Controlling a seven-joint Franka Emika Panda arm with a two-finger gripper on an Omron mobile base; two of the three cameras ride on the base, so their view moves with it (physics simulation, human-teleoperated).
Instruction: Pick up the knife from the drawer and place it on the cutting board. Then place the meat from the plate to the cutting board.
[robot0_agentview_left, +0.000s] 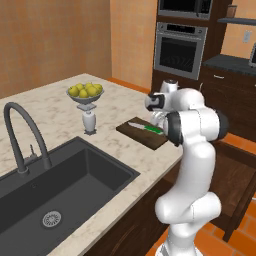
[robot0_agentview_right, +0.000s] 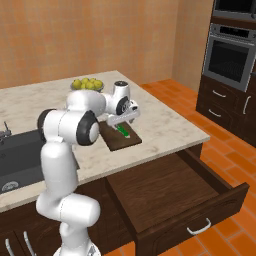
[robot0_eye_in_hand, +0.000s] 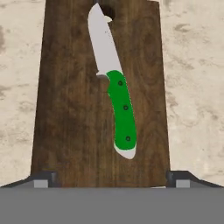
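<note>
The knife, with its green handle and pale blade, lies flat on the dark wooden cutting board, free of my fingers. My gripper hovers just above it, open, its two fingertips standing wide apart on either side of the board's near end. From the right base view, the gripper hangs over the knife on the cutting board at the counter's edge. The drawer stands pulled out below, its inside bare. The plate and the meat are out of view.
A grey bowl of yellow fruit stands on a pedestal behind the board. A black sink with a dark faucet lies to the left. The open drawer juts into the orange floor space; an oven stands at the back.
</note>
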